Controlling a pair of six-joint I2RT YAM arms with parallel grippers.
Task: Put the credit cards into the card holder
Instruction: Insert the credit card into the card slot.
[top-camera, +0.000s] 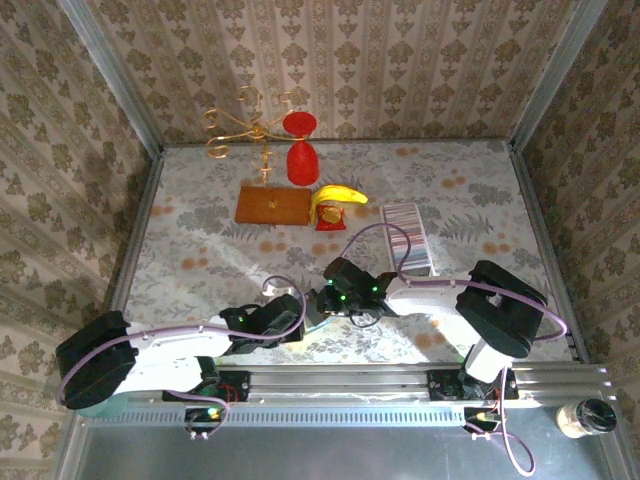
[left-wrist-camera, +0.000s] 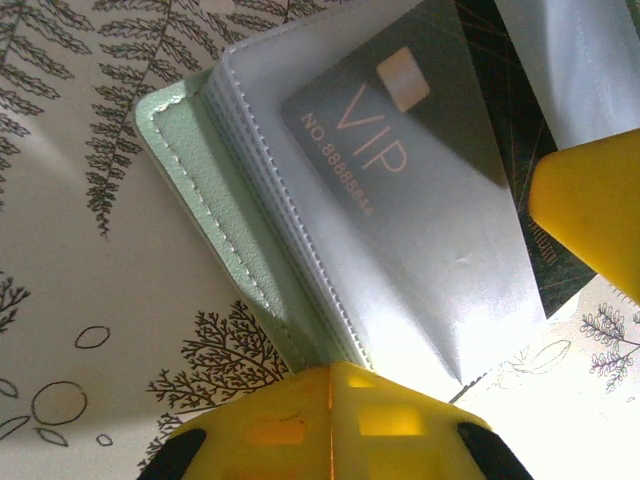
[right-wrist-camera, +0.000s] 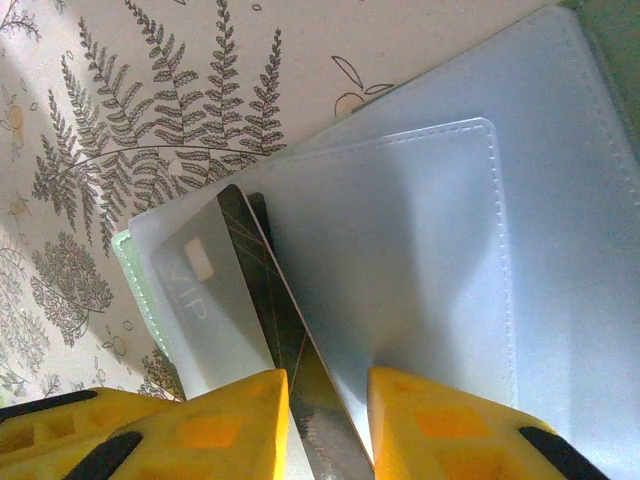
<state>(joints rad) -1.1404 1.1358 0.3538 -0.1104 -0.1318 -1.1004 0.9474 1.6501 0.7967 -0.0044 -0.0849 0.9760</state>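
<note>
The right gripper (right-wrist-camera: 328, 420) was part open by a dark card (right-wrist-camera: 285, 320) at the card holder (right-wrist-camera: 420, 280) sleeve; a skewed push risked buckling it. The left gripper (left-wrist-camera: 435, 280) grip was unclear.

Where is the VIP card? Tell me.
Left wrist view: the VIP card sits mostly inside a clear sleeve of the holder, its bare end by the right claw.
</note>
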